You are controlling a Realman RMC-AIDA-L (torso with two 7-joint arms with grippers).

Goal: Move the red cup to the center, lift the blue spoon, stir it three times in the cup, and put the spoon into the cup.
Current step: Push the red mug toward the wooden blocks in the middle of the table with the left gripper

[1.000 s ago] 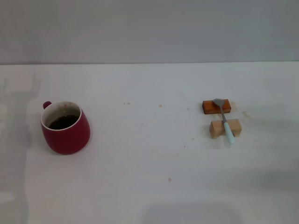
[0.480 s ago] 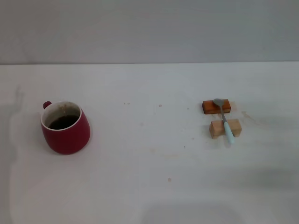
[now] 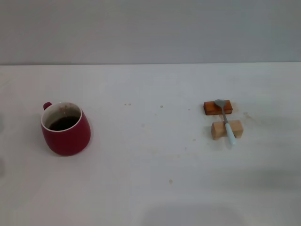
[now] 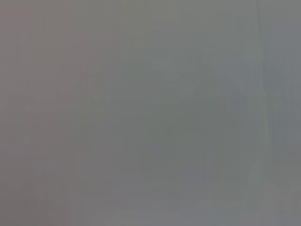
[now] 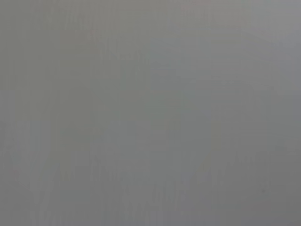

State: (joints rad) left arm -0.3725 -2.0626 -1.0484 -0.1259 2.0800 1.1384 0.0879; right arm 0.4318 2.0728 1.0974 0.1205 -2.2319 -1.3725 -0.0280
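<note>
The red cup (image 3: 66, 129) stands on the left side of the white table, its loop handle toward the back left and dark liquid inside. On the right, the blue spoon (image 3: 226, 121) lies across two small blocks, grey bowl on the far one and pale blue handle pointing toward the front. Neither gripper shows in the head view. Both wrist views give only a flat grey field.
A reddish-brown block (image 3: 217, 108) and a pale wooden block (image 3: 226, 129) hold the spoon up off the white table (image 3: 150, 160). A grey wall rises behind the table's far edge.
A faint shadow at the table's left edge has drifted off to the left and faded. The cup, spoon and blocks have not moved.
</note>
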